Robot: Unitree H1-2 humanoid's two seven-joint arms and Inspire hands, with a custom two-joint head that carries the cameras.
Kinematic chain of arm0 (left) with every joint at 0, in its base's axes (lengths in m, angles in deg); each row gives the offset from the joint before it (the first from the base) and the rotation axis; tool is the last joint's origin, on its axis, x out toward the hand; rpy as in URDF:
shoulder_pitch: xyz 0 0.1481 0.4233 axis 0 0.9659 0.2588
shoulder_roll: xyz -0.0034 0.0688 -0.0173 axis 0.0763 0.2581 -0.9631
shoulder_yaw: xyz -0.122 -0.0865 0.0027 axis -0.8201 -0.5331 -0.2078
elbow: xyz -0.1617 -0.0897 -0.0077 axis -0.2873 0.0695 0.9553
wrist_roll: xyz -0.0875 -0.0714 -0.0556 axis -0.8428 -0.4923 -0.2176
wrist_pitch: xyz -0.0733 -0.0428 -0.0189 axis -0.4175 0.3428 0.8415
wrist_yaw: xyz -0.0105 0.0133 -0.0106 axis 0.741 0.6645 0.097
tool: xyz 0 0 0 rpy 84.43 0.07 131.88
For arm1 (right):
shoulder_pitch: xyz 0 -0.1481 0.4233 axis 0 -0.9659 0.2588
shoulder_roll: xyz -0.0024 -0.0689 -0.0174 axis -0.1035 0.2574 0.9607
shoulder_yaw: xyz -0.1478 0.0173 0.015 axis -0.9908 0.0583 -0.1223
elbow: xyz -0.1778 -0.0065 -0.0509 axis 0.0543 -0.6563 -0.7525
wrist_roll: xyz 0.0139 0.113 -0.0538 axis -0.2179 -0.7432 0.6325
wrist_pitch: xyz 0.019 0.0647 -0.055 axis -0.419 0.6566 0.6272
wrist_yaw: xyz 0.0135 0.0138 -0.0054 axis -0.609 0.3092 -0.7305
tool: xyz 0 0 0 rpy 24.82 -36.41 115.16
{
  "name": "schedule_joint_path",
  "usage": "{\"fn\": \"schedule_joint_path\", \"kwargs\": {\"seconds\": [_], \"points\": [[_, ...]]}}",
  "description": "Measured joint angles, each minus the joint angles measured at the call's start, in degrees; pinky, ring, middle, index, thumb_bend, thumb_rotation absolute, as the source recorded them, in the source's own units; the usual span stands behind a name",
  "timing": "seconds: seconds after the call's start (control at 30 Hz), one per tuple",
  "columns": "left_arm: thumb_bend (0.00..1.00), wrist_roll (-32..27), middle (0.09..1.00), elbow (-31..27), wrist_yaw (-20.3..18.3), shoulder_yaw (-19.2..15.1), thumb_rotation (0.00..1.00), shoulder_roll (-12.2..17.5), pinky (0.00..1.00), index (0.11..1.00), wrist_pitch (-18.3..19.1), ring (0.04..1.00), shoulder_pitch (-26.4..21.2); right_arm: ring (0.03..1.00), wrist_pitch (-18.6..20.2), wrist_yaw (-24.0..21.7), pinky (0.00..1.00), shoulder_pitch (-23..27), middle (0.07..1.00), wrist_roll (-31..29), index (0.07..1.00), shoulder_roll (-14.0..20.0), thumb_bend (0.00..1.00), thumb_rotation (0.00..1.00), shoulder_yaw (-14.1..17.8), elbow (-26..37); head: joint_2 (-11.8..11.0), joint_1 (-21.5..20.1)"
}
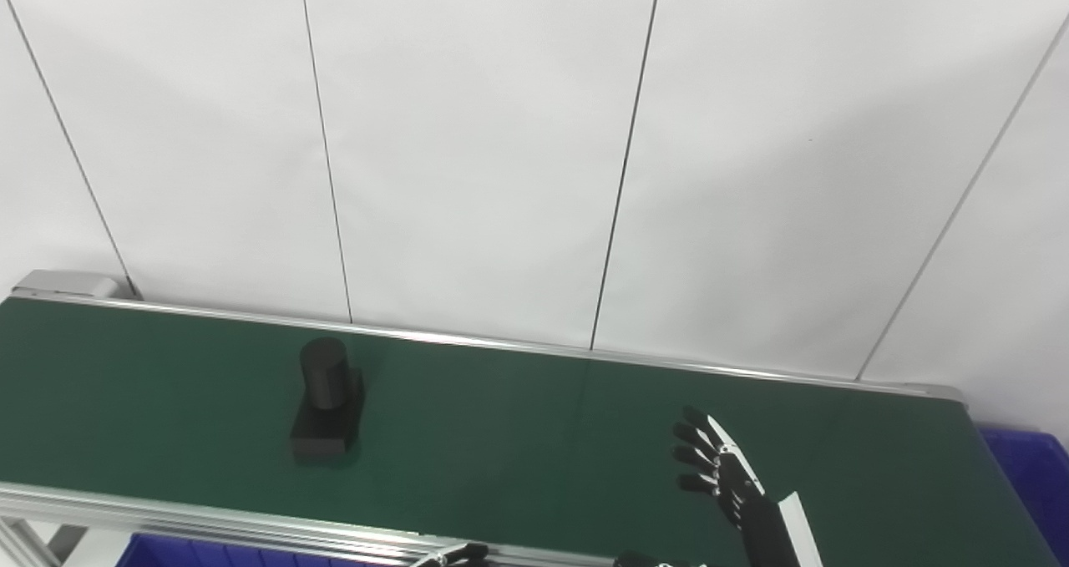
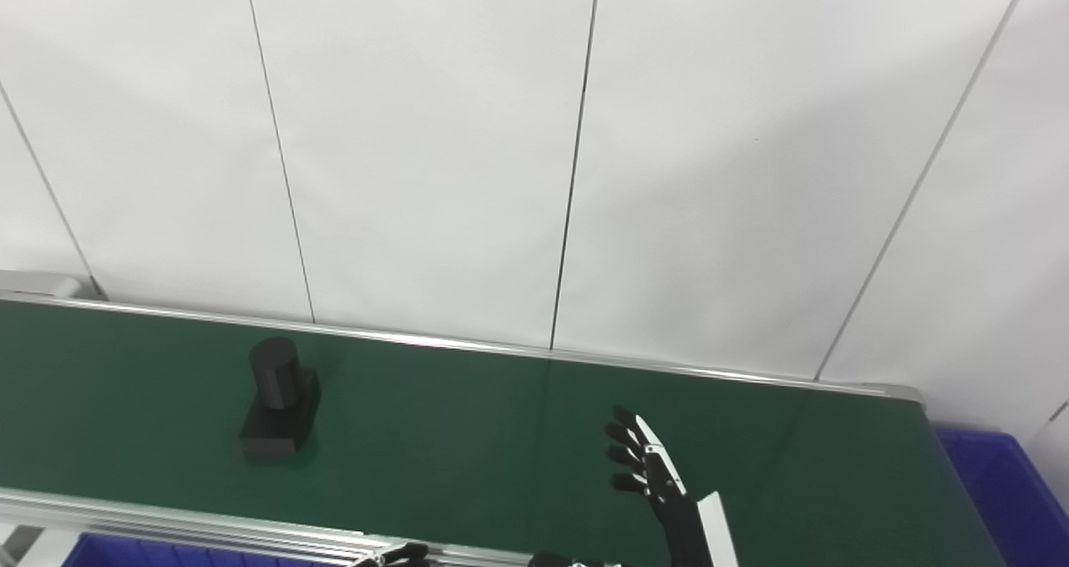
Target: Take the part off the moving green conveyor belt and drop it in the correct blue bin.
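A black part (image 1: 326, 407), a short cylinder standing on a flat block, sits on the green conveyor belt (image 1: 518, 433) left of centre; it also shows in the right eye view (image 2: 279, 402). My right hand (image 1: 720, 470) is open, fingers spread, raised over the belt's right half, well to the right of the part and holding nothing. Only the fingertips of my left hand (image 1: 455, 555) show at the bottom edge; their state cannot be told. One blue bin (image 1: 1029, 471) stands past the belt's right end. Another blue bin (image 1: 209, 552) lies below the near rail.
The belt has aluminium rails along its far edge (image 1: 501, 343) and near edge (image 1: 209, 521). A white panelled wall (image 1: 534, 149) rises right behind the belt.
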Motion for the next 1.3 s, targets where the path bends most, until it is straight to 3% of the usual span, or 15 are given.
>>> {"fn": "schedule_joint_path", "kwargs": {"seconds": [0.37,0.8,0.97,1.13,1.3], "points": [[0.84,-0.66,0.802,0.01,-0.41,-0.02,0.17,-0.14,0.63,0.836,0.0,0.707,0.04,0.837,4.89,-0.02,0.76,2.34,0.881,1.38,0.922,-0.3,0.87,0.44,-0.29,-0.69,-0.7,2.46],[0.85,-2.2,0.799,-2.35,-1.25,0.08,0.17,-0.33,0.65,0.826,0.09,0.725,0.69,0.845,11.32,-0.81,0.75,7.64,0.882,3.85,0.933,0.51,0.88,0.44,-0.58,-1.06,0.97,5.45],[0.85,-3.5,0.798,-6.72,-2.35,-0.26,0.19,-0.04,0.66,0.832,0.29,0.722,2.47,0.849,12.69,-0.83,0.75,8.31,0.887,4.34,0.935,0.73,0.87,0.45,-0.62,-1.27,1.58,5.71],[0.85,-3.39,0.817,-13.88,-3.22,-0.77,0.2,0.97,0.64,0.836,4.4,0.742,4.46,0.845,13.8,-0.91,0.75,10.01,0.887,4.71,0.933,1.25,0.89,0.46,-1.11,-1.4,2.2,5.89],[0.82,-3.39,0.872,-17.49,-3.39,-1.07,0.13,1.99,0.66,0.853,6.9,0.782,7.78,0.852,14.82,-1.89,0.76,11.61,0.89,4.34,0.935,1.83,0.9,0.47,-1.13,-1.98,2.99,6.42]]}}
